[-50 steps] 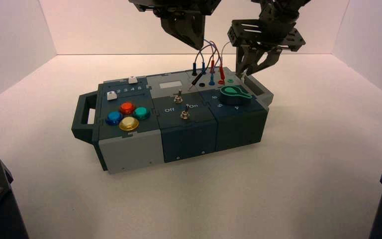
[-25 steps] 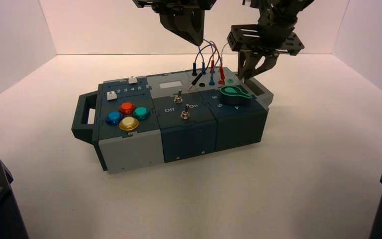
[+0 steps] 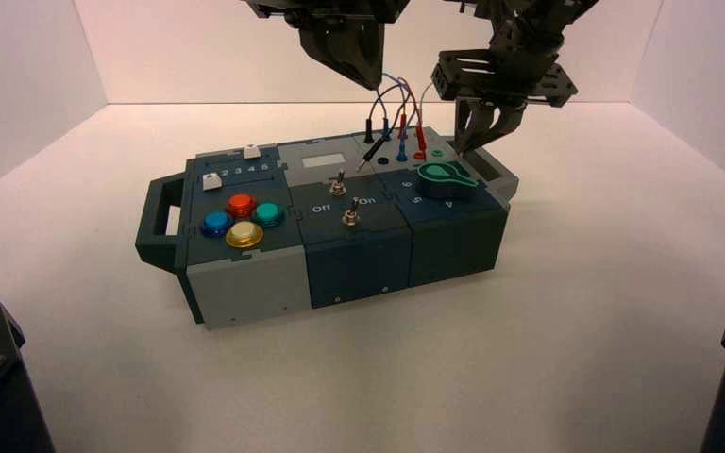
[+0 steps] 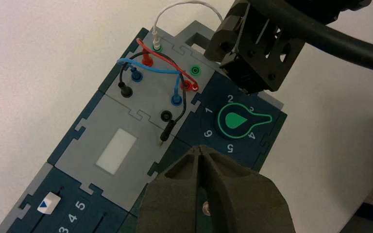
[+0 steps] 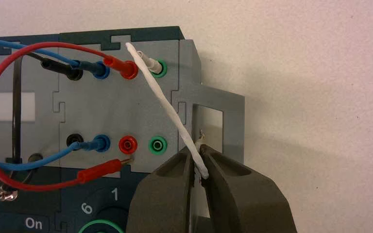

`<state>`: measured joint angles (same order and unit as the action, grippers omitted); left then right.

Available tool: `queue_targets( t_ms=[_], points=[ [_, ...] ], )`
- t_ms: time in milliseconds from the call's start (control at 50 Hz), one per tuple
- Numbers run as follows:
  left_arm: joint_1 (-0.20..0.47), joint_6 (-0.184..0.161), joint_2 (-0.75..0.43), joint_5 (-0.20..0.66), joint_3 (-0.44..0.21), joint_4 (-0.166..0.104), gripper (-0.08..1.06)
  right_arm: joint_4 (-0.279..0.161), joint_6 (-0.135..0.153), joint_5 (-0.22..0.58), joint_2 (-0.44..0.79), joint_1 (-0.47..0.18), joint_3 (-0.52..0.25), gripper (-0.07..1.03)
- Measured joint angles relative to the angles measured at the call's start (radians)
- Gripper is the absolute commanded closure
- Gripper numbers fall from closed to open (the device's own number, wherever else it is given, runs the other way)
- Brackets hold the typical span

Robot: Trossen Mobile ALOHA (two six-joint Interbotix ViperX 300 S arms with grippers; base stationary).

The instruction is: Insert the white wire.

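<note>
Done: one end of the white wire (image 5: pixel 167 107) sits in the far green socket (image 5: pixel 162 69). The free plug (image 5: pixel 200 140) is by your right gripper (image 5: pixel 197 149), over the grey handle (image 5: pixel 233 114) at the box's right end; its fingers are clamped on the white wire at that end. Left: near green socket (image 5: pixel 158 145) empty, insertion outstanding. Judgement: you need to align the tip, then press. Your left gripper (image 4: pixel 200 148) waits above the box, fingers together.
</note>
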<state>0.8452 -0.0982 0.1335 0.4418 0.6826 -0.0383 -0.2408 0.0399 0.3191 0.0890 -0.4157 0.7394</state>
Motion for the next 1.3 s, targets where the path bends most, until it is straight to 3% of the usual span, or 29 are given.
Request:
queue_targets(
  t_ms=[520, 900, 1300],
  points=[
    [-0.003, -0.002, 0.000, 0.000, 0.002, 0.000, 1.01, 0.014, 0.002, 0.011, -0.002, 0.003, -0.025, 0.99],
    [-0.005, 0.000, -0.003, 0.000, 0.005, 0.000, 1.01, 0.052, 0.002, 0.035, -0.032, 0.025, -0.031, 0.99],
    [-0.008, 0.000, -0.009, 0.000, 0.005, 0.003, 1.01, 0.054, 0.000, 0.071, -0.071, 0.026, -0.046, 0.99]
  ],
)
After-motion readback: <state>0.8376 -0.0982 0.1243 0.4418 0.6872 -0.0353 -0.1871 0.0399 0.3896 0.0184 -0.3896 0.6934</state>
